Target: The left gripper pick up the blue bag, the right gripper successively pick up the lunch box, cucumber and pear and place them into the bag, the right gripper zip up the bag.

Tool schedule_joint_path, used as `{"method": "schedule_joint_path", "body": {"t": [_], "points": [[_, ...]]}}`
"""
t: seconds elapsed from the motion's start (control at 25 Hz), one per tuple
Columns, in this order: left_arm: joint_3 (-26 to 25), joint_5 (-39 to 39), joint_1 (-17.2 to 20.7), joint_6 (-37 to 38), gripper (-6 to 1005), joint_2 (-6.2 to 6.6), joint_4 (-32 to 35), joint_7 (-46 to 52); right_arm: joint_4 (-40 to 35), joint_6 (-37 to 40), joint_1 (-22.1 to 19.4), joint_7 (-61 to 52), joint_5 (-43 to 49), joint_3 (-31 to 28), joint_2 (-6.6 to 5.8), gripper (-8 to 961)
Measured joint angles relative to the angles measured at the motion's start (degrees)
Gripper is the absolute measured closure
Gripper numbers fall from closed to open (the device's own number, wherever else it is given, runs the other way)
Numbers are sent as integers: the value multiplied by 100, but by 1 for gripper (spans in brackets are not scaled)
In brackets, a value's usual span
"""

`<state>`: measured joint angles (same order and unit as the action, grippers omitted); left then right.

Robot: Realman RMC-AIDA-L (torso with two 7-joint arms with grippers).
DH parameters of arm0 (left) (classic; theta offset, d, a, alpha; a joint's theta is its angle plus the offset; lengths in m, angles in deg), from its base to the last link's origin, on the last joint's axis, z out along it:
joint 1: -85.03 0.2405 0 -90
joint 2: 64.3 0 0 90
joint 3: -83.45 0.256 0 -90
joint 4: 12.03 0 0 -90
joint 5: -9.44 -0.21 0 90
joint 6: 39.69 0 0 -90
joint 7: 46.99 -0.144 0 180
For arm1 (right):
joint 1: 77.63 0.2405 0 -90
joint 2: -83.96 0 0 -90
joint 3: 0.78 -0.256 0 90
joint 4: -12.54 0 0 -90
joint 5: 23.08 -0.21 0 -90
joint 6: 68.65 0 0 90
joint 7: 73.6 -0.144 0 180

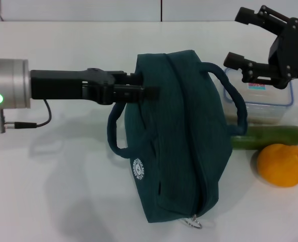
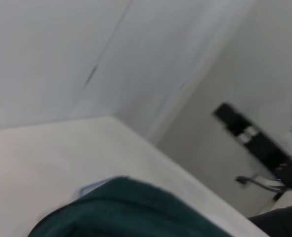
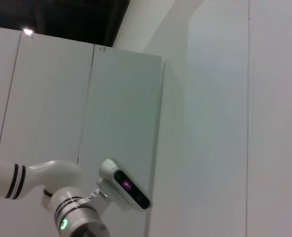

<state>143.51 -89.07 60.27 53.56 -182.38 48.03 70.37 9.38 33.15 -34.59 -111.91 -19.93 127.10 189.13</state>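
We had the left gripper (image 1: 147, 92) clamped on the blue bag (image 1: 181, 136) at its rim, bag mid-table w/ zipper running closed. Right gripper (image 1: 249, 43) hung above the lunch box (image 1: 275, 103), fingers spread wide, holding nothing. Cucumber (image 1: 270, 136) and pear (image 1: 282, 165) sat just beside. Risk as we judged it: bag mouth not open enough, so the box would snag on the rim.

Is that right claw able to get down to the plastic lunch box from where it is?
Probably yes. The right gripper hangs open above the lunch box, whose lid is bare. Only the blue bag handle and the cucumber crowd its near edge.
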Motion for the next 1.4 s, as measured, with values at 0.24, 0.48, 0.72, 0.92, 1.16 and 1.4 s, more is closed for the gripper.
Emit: {"method": "schedule_joint_path", "body": {"t": [0.24, 0.48, 0.72, 0.92, 1.16, 1.4], "points": [[12, -631, -271, -220, 188, -111, -39, 690, -2, 13, -68, 444, -3, -92, 123, 78], [5, -690, -350, -256, 243, -114, -111, 769, -14, 35, -236, 728, -3, -276, 191, 79], [43, -1041, -449, -378, 321, -118, -115, 542, -63, 42, -392, 764, -5, -320, 239, 80], [66, -1197, -457, -870, 506, -138, -130, 332, -59, 2, -748, 800, -6, -642, 371, 80], [52, -1210, -444, -1025, 660, -132, -154, -146, -64, -1, -1189, 831, -13, -894, 533, 81], [76, -1264, -452, -870, 763, -61, -131, -382, -63, 5, -1741, 818, -17, -1805, 855, 81]]}}
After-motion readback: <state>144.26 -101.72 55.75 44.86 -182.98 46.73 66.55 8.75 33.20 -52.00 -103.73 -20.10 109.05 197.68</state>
